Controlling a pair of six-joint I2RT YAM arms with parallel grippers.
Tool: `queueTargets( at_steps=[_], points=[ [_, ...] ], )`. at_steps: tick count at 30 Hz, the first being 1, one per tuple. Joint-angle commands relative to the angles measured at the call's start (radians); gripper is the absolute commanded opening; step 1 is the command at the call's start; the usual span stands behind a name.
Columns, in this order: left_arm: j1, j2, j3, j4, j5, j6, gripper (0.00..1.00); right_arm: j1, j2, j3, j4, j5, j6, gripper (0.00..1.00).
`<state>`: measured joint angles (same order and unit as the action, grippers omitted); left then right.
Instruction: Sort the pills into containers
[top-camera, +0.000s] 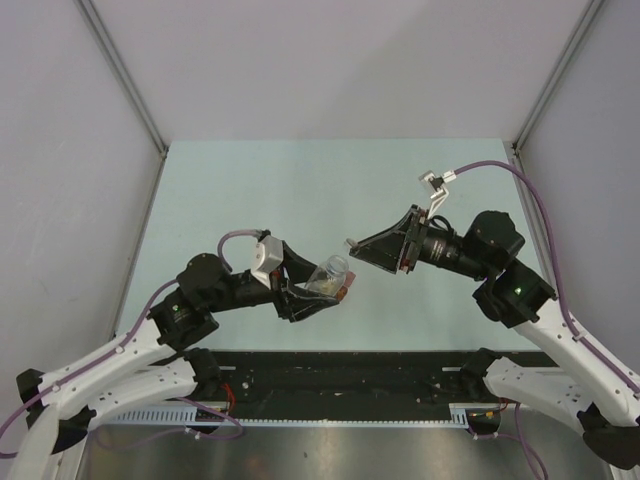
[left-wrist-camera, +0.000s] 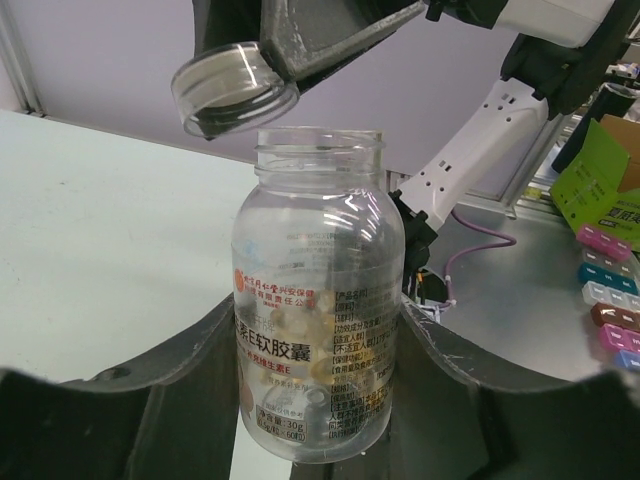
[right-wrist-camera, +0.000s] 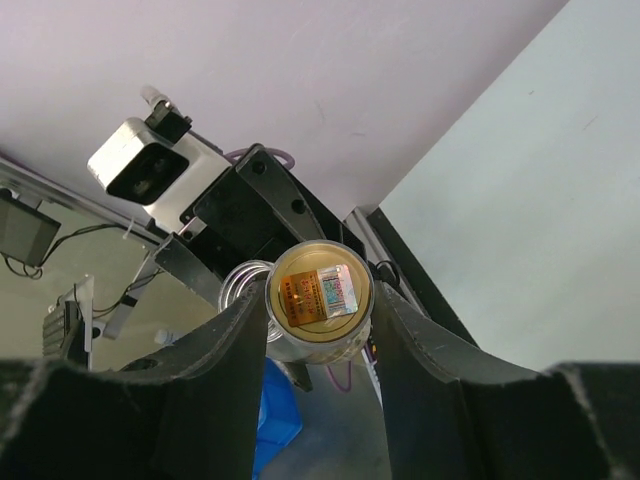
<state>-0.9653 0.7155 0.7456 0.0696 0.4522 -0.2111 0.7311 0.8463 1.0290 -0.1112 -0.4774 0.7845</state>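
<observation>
Desk (top-camera: 300, 190), pale green, seen from above, with both of your arms reaching toward its middle.

On the left, your left gripper (top-camera: 322, 282) points to the right, and its jaws are clamped on the lower body of a small clear bottle (left-wrist-camera: 318, 300). From above, the bottle's long axis runs from lower left to upper right. It is tilted so that its mouth faces your right arm. In the left wrist view the bottle stands upright in the frame, with its mouth open at the top and a label of printed characters facing the camera. The pills (left-wrist-camera: 300, 345) are inside it, a tan cluster gathered at the base end behind the label. The upper half of the bottle looks clear.

A small dark red shape (top-camera: 343, 291) shows just beside the bottle's lower edge. It is mostly hidden, so you cannot tell what it is.

The cap (left-wrist-camera: 235, 85) hangs just above and to the left of the bottle's mouth, apart from it and tilted. Your right gripper (top-camera: 358, 247) points to the left, and its jaws are closed on the cap's rim.

At the far right of the left wrist view, beyond the desk, a row of small coloured lidded boxes (left-wrist-camera: 610, 290) sits on a metal surface, with a green carton (left-wrist-camera: 592, 190) just behind it.
</observation>
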Motion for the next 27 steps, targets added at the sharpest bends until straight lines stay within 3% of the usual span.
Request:
queueTargets(
  at_steps=[1, 27],
  points=[
    [-0.01, 0.004, 0.052, 0.052, 0.023, 0.006, 0.0, 0.036, 0.005, 0.054, 0.041, -0.003, -0.036, 0.0],
    [-0.013, 0.018, 0.054, 0.053, -0.033, -0.017, 0.01, 0.16, 0.023, 0.095, -0.077, 0.02, -0.238, 0.0]
  ],
)
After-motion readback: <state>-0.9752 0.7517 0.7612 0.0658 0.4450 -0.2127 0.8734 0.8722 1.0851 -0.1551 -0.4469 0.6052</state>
